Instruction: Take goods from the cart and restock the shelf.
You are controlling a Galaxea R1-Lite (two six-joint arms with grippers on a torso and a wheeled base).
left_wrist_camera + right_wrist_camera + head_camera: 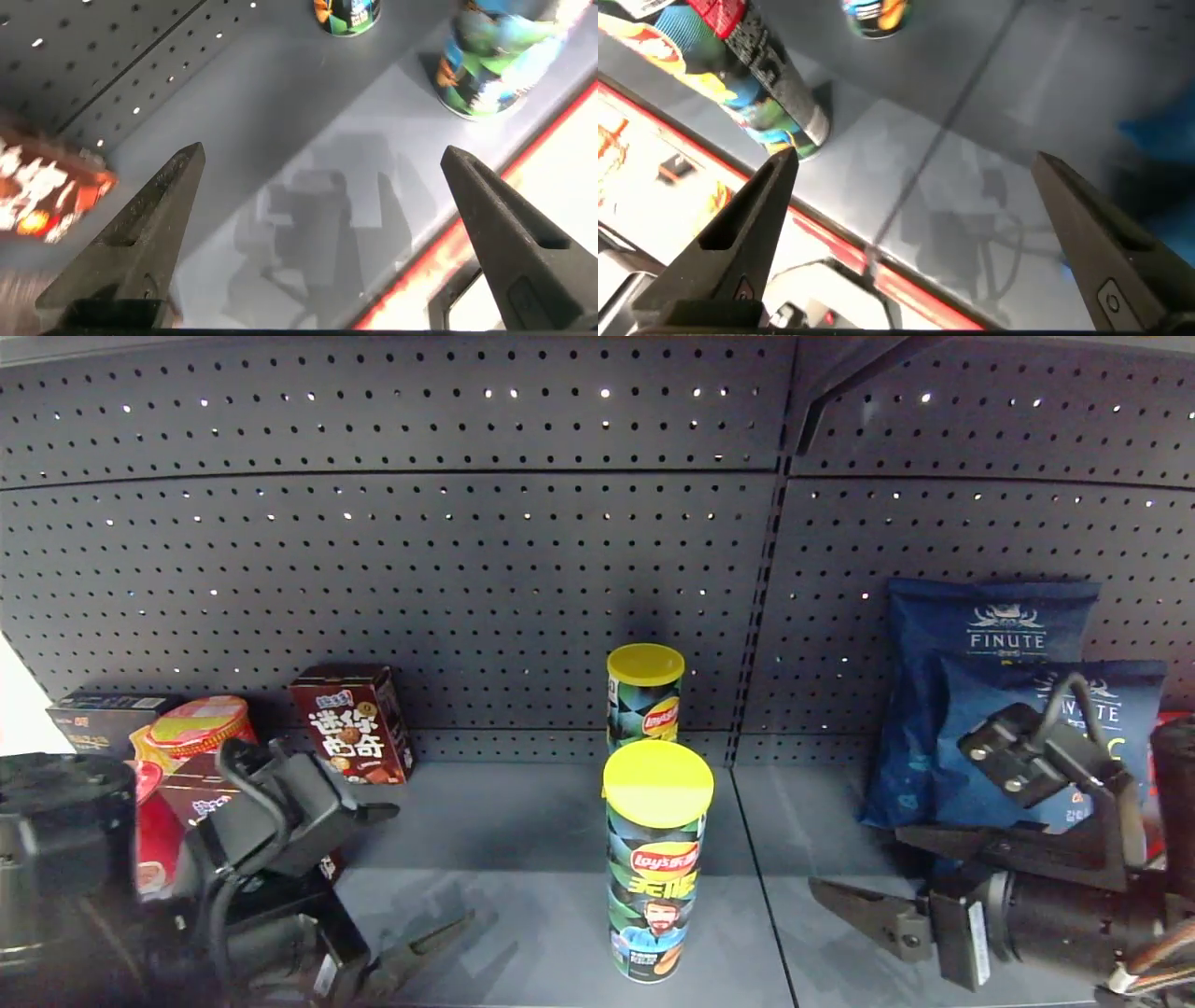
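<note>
Facing me stands the dark pegboard wall (pixel 420 569), which closes the whole back; under it lies the grey shelf board (pixel 523 859), with a red strip (pixel 551 121) along its front edge. At the right side 2 blue snack bags (pixel 980 653) lean upright against the wall, one before the other.

My left claw (pixel 322 154) hangs low over the front left part of the board; its 2 fingers are spread wide, and between them I see only bare grey surface. My right claw (pixel 915 157) hangs low at the front right, before the blue bags; it is also spread wide over bare board, with the tips towards the middle.

Between my 2 claws stand the goods of the task, 2 tall chip cans with yellow lids, both upright; the front can (pixel 656 877) is near the front edge, apart from both claws; the rear can (pixel 644 700) is straight behind it, close to the wall.

At the left a brown box (pixel 353 721) stands at the wall, a little tilted; farther left is a round tub (pixel 198 726) with a checked lid, among other boxes.
</note>
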